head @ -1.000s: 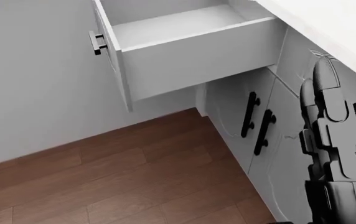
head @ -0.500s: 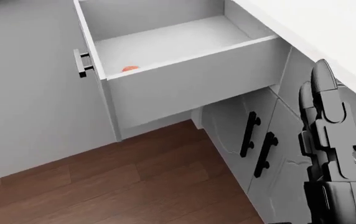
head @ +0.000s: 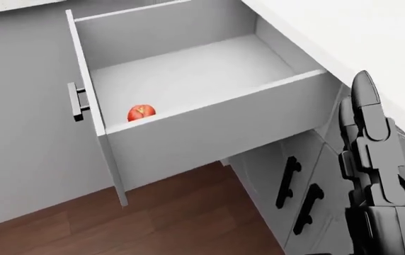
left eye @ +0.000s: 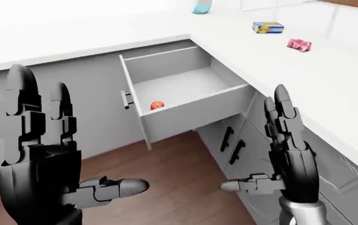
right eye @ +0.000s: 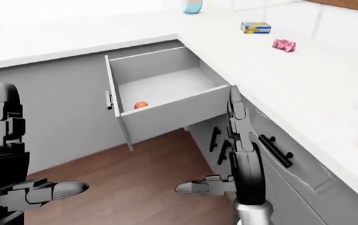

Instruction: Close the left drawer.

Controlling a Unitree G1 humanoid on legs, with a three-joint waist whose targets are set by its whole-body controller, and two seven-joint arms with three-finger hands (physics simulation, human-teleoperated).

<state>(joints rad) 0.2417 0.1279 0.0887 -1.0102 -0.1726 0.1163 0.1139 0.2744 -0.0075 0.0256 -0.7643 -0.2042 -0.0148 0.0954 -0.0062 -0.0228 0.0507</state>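
Note:
The left drawer [left eye: 185, 91] stands pulled far out of the grey cabinet at the counter's corner. Its black handle [left eye: 127, 99] is on the front panel, which faces the view's left. A small red fruit [head: 141, 112] lies inside near that panel. My left hand [left eye: 60, 140] is raised at the lower left of the left-eye view, open, with fingers upright and thumb out. My right hand [left eye: 266, 145] is also open, held upright at the lower right, below the drawer's side wall. Neither hand touches the drawer.
A white L-shaped counter [left eye: 329, 84] runs above the drawer, carrying a blue-yellow box [left eye: 268, 27], a pink packet [left eye: 298, 44] and a blue container [left eye: 202, 6]. Cabinet doors with black handles [left eye: 228, 139] stand under the drawer's right side. Wood floor [left eye: 166, 183] lies below.
The whole head view has shifted: the drawer now sits lower and larger in it, and the red fruit inside has come into sight. My right hand keeps its place at the right edge.

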